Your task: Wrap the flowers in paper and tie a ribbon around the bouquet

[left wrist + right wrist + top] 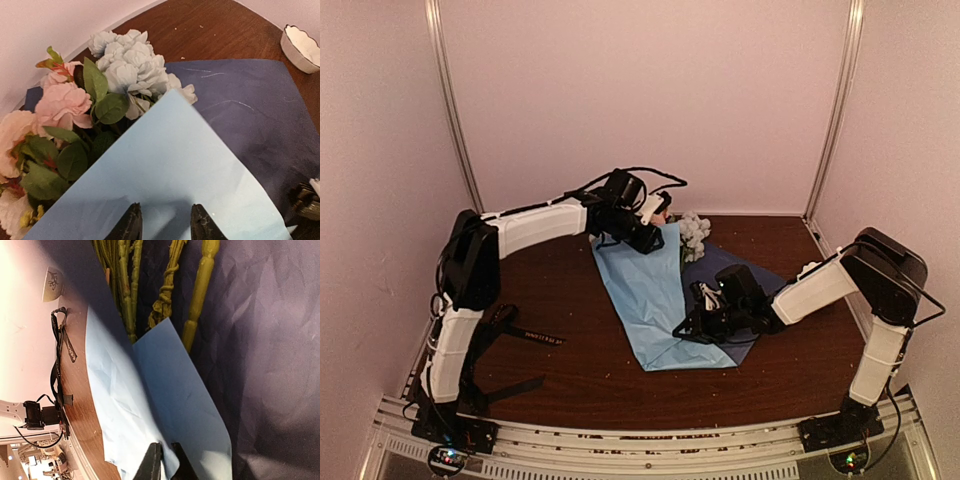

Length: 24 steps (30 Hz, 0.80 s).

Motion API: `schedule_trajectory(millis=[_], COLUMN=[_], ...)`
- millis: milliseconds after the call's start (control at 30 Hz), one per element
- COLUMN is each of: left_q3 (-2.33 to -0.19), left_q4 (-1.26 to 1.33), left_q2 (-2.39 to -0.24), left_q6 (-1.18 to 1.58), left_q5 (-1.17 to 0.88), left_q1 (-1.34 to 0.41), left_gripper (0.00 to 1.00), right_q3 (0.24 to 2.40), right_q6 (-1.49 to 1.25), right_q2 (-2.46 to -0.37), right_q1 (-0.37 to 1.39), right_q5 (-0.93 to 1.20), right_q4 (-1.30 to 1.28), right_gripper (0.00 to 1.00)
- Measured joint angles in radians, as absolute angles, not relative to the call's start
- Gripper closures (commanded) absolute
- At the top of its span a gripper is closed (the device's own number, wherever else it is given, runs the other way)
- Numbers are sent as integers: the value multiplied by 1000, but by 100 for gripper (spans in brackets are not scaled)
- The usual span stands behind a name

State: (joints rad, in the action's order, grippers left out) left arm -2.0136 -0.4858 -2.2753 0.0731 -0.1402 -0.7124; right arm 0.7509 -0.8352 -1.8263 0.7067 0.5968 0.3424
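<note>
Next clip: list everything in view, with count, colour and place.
flowers: one bunch, pink, cream and bluish-white heads, green stems, on the paper
paper: one sheet, dark blue, light blue flap folded over the stems, mid-table
ribbon: one, black with white lettering, on the table left of the paper
bowls: two, white, on the table, one each side of the paper
table: one, dark brown
left gripper: one, black, open above the flap by the flower heads
right gripper: one, black, closed on the flap's edge near the stems
</note>
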Motion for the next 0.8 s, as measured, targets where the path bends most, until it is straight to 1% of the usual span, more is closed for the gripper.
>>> schedule_trajectory(millis=[67,167,267,333,433,633,733,800], left_q3=[-2082,-2126,-2153,-2172,-2201,-2216,-2216,-2216], left_q4=[-490,-509,-529,-529,-538,-548,-548,-548], left_q2=[-2352,-2449,-2522,-2543,-2545,-2547,-2547,-2547], left_q6=[73,74,79,84,96,107,107,107], left_q5=[-160,-171,-176,-179,-189,-200,-202,-203], left_q1=[-714,-714,-714,-714,-714,-714,-714,-714], left_gripper=[63,62,62,62,62,61,61,61], right_q3=[751,751,749,743,725,682,582,499], right_q6=[-833,-827,-816,-809,-789,-728,-731,-754], right_q2=[-1821,-1811,-1785,-1747,-1642,-1348,-1227,-1190], right_q1=[707,707,707,708,709,676,594,538], right_q5=[595,591,582,570,536,371,301,284], right_q4=[333,319,297,271,212,17,-19,-27], right_gripper=[90,88,82,76,66,57,53,52])
